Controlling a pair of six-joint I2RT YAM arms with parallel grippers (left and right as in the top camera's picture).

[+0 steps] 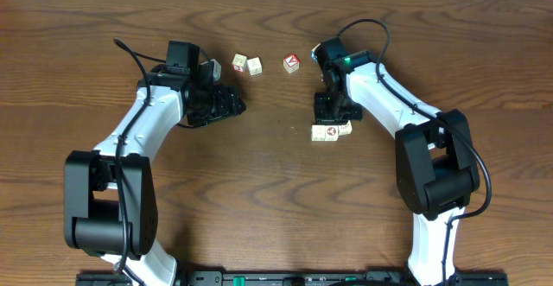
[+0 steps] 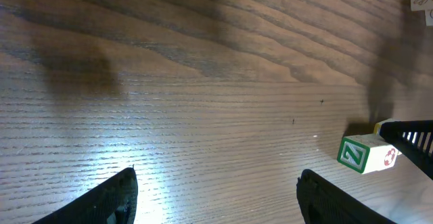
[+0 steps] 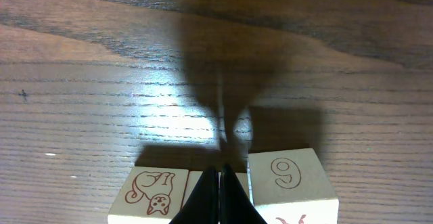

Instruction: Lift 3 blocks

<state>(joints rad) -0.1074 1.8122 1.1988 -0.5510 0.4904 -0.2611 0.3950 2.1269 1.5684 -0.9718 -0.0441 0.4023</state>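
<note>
My right hand [image 3: 218,198], fingers pressed shut and gripping nothing, hangs tip-down over the three blocks [image 1: 332,131], which sit huddled together on the bench [image 1: 276,200]; its tips point between the cat-printed block [image 3: 152,193] and the numeral block [image 3: 291,176], probably to push the blocks together. My left hand [image 1: 232,105] is wide open and empty, well apart, presumably parked out of the way. The blocks are matte, cream wooden cubes with softened edges and thin reddish-brown outline prints, on dark, strongly grained wood.
</note>
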